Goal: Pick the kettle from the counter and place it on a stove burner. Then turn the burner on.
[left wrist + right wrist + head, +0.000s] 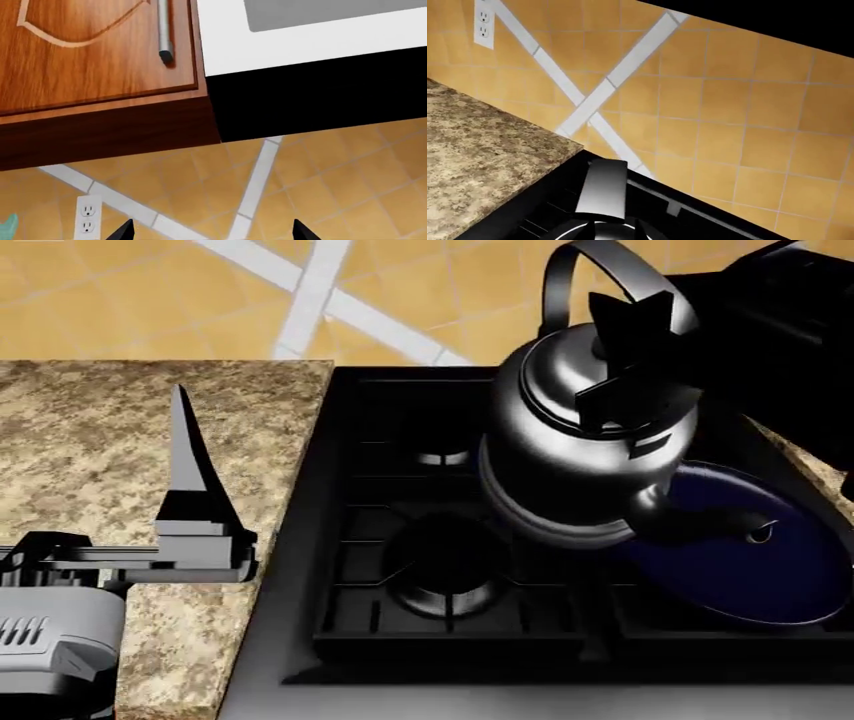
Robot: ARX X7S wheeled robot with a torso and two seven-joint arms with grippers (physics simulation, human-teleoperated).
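Because the kettle (587, 430) hangs in the air above the black range, tilted, with its base ring over the gap between the front-left stove burner (447, 590) and the dark blue frying pan (761, 550), the main risk is a bad landing. If it is lowered where it is, its base would probably catch the pan's rim and end up leaning or tipping; its spout (694, 525) already points over the pan. A slip along the arched handle (601, 280) could also let it swing further off level.

The right gripper (627, 345) comes in from the upper right of the head view, its dark fingers closed around the lower part of the handle, just above the knobbed lid, carrying the kettle's full weight. In the right wrist view the handle (604, 190) shows as a grey band with the tiled backsplash (727, 125) behind.

The left gripper (200, 500) hovers over the speckled counter (120, 430), well apart from the stove, pointing up toward the wall. Its two finger tips sit wide apart with nothing between them. Its wrist camera sees a wood cabinet (93, 75) and a wall outlet (88, 215).
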